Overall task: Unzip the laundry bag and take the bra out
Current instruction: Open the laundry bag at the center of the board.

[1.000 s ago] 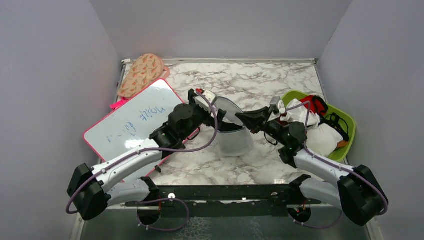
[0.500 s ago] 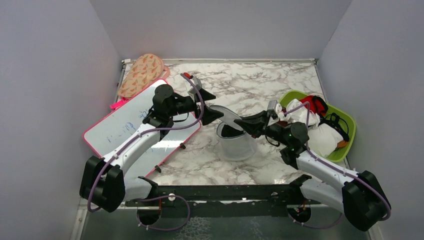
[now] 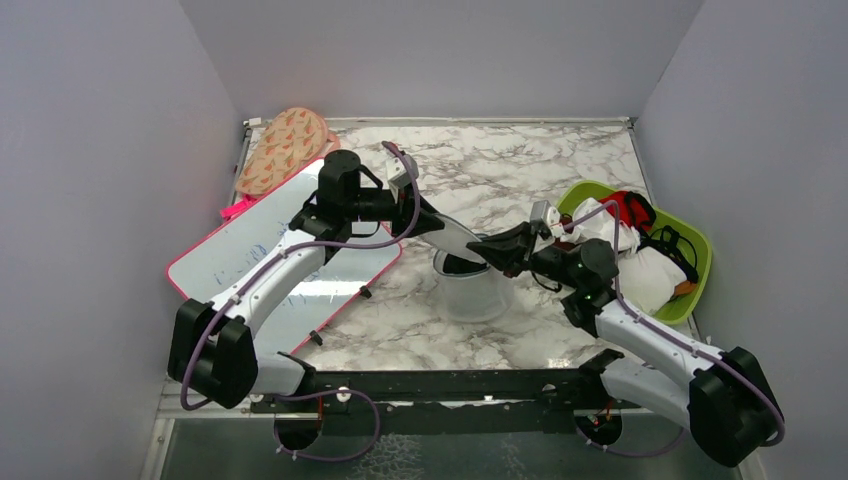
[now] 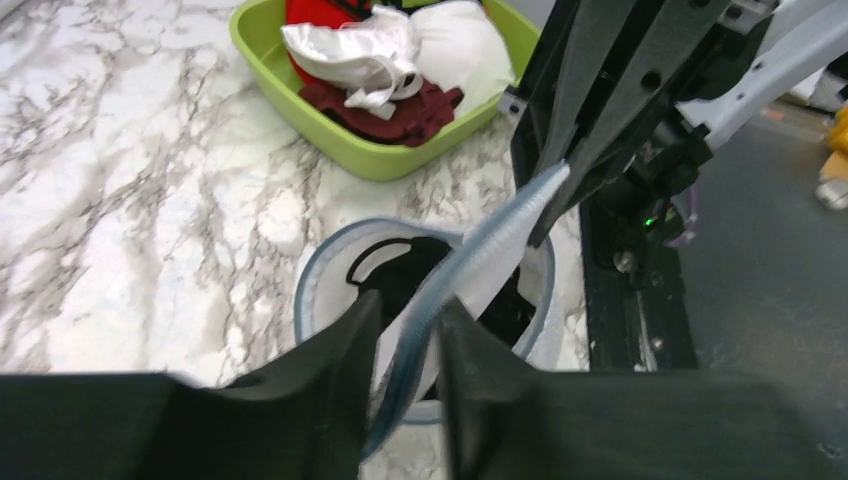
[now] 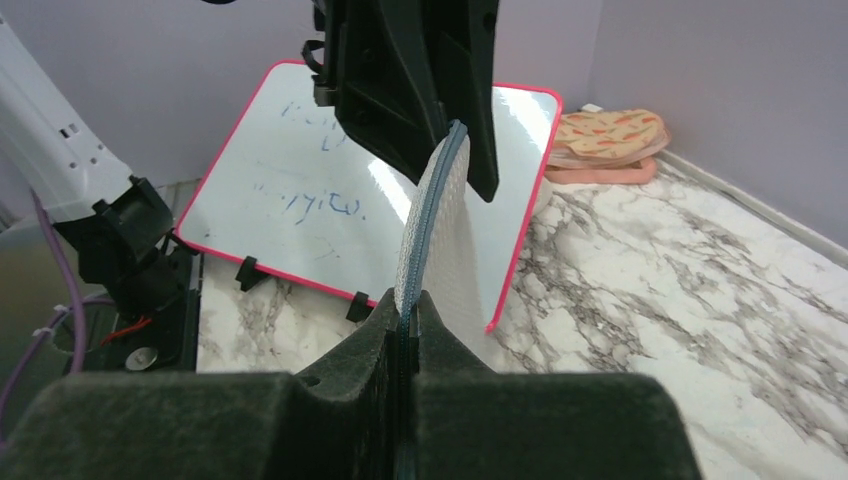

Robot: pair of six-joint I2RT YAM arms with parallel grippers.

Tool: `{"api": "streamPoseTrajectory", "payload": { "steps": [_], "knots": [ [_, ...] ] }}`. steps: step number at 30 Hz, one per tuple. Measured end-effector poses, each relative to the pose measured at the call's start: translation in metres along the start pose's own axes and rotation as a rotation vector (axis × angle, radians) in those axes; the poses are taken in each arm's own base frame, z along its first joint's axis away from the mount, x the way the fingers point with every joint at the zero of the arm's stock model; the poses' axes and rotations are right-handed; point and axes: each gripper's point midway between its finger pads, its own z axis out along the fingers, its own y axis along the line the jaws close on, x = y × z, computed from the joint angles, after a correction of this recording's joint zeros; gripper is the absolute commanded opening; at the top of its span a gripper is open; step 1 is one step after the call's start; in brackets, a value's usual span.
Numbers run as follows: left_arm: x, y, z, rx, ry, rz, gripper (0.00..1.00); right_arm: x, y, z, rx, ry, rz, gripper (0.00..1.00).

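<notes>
**Lid flap pinched at both ends, bra not yet out**

Over the last half-second the left gripper [image 3: 430, 222] has come in from above the whiteboard [image 3: 250, 262] and narrowed from wide onto one end of the lid flap [image 3: 458, 235]. The right gripper [image 3: 488, 244] has kept its pinch on the other end.

From above, the laundry bag [image 3: 475, 298] stands mid-table between the whiteboard and the lime-green tray [image 3: 700, 280]. Its flap is stretched over the open mouth.

In the left wrist view, the fingers stand narrow with the zipper-edged flap between them, and it looks gripped. Below, the black bra [image 4: 400, 280] lies inside the open bag.

In the right wrist view, the jaws are closed tight on the flap's zipper edge, which runs up to the left gripper.

The unzipping looks done, and the step in hand seems to be holding the mouth open. The next move calls for one gripper to let go and reach down for the bra. The other should keep the flap off the opening.
</notes>
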Motion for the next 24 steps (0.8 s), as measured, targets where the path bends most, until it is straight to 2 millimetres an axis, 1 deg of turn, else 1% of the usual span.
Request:
{"api": "streamPoseTrajectory", "payload": {
  "steps": [3,4,6,9,11,14,16,20,22,23,24],
  "knots": [
    [-0.001,0.003,-0.002,-0.021,0.033,0.017,0.0,-0.004,-0.001,0.0,0.003,0.01,-0.021,0.01],
    [0.0,0.002,-0.003,-0.026,0.042,0.023,0.0,-0.005,-0.001,0.0,0.003,0.014,-0.026,0.07],
    [0.0,0.001,-0.006,-0.046,0.057,0.029,0.0,-0.006,-0.002,0.002,0.001,0.031,-0.032,0.28],
    [-0.005,0.003,-0.013,-0.114,0.071,0.028,0.0,-0.009,-0.005,0.008,-0.014,0.088,-0.044,0.49],
    [-0.017,0.005,-0.018,-0.17,0.07,0.035,0.0,-0.014,-0.007,0.013,-0.036,0.125,-0.063,0.57],
    [-0.037,0.003,-0.024,-0.26,0.066,0.042,0.0,-0.017,-0.006,0.018,-0.073,0.164,-0.089,0.66],
    [-0.047,-0.006,-0.027,-0.308,0.069,0.035,0.0,-0.013,-0.003,0.016,-0.096,0.185,-0.097,0.71],
    [-0.055,-0.03,-0.02,-0.37,0.111,0.031,0.0,-0.003,0.004,0.013,-0.137,0.223,-0.097,0.72],
    [-0.058,-0.04,-0.016,-0.394,0.131,0.031,0.0,-0.001,0.008,0.016,-0.161,0.247,-0.097,0.72],
    [-0.059,-0.041,-0.016,-0.429,0.14,0.029,0.0,-0.001,0.009,0.018,-0.171,0.254,-0.099,0.72],
    [-0.062,-0.048,-0.015,-0.418,0.147,0.03,0.0,-0.001,0.011,0.02,-0.183,0.263,-0.101,0.72]
  ]
}}
